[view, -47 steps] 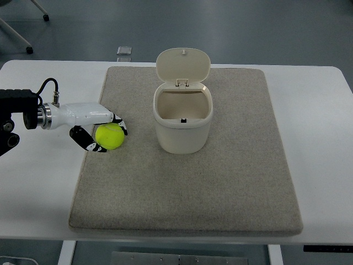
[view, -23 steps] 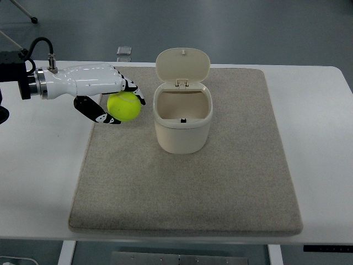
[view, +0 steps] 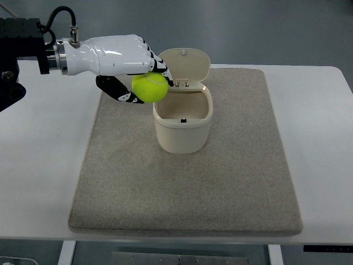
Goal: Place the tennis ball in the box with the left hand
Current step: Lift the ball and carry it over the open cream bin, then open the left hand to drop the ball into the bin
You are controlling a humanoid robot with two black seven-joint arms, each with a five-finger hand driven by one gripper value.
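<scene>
My left hand [view: 140, 83], white with black fingertips, is shut on a yellow-green tennis ball [view: 150, 88]. It holds the ball in the air at the left rim of a cream box [view: 182, 130]. The box stands on a grey mat [view: 187, 187] with its hinged lid [view: 183, 64] tipped up and back, so the inside shows. The ball overlaps the box's upper left edge in the picture. My right hand does not show.
The mat lies on a white table [view: 38, 165]. A small grey object [view: 124, 51] sits at the table's far edge behind my hand. Floor shows beyond the table.
My left hand has lifted the ball off the mat and carried it up and to the right, from the mat's left edge to the box's left rim.
</scene>
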